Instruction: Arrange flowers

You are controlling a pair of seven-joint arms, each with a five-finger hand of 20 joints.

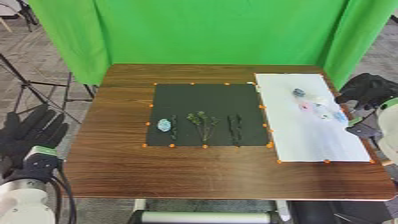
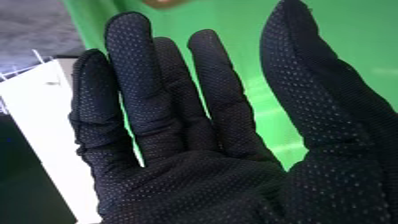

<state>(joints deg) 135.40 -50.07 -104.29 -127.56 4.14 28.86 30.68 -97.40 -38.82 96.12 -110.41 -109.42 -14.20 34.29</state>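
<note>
The right hand [image 1: 366, 89] is out to the right of the black mat [image 1: 189, 102], past the white sheet's outer edge, its fingers straight and a little apart, thumb held well away, nothing pinched. From it, the loose flowers lie inward, between hand and mat, on the white sheet [image 1: 306, 142]: the pale blue flower [image 1: 339, 116] closest to the robot's right, then the pink flower [image 1: 306, 106], with the dark blue flower [image 1: 298, 92] toward the mat's far end. The right arm is clearly the nearer one, so a pick would likely mean going left and down, then carrying across to the mat.

On the mat, the thin stem [image 1: 174, 128], leafy green stems [image 1: 203, 125] and dark stem [image 1: 235, 129] run roughly near to far; the light blue flower [image 1: 164, 125] sits just left of the thin stem. The left hand [image 1: 34, 135], fingers spread, is well left of the mat.
</note>
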